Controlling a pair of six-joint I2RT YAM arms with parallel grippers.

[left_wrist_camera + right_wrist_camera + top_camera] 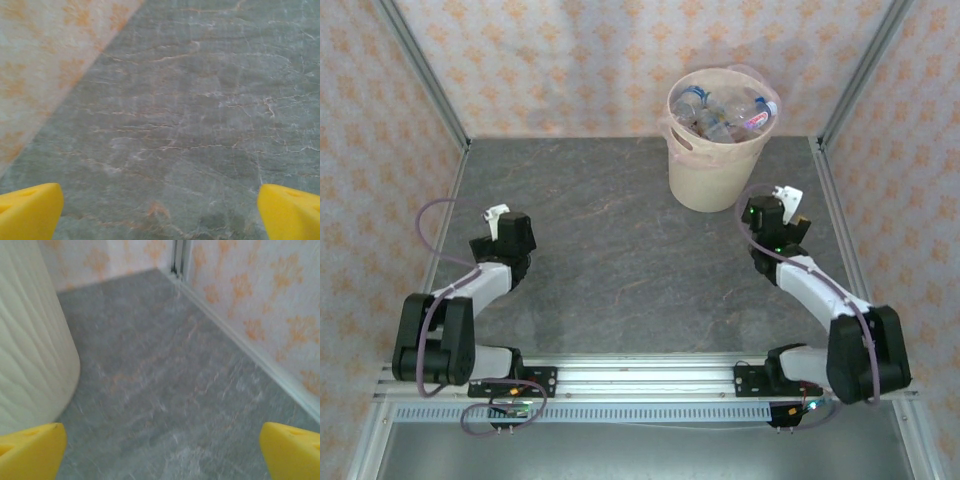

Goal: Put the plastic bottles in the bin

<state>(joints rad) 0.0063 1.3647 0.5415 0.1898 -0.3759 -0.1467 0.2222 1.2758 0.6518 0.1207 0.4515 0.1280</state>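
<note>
Left gripper (160,212), right gripper (161,452) spread wide, empty; bin (30,340) wall beside right; overhead: plastic bottles (720,112) inside bin.

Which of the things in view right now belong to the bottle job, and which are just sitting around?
Belongs to the job:
- bin, at the far side of the table
- plastic bottles, piled inside the bin
- left gripper and right gripper, both open, holding nothing

Just there:
- table
- patterned walls
- mounting rail at the near edge
</note>
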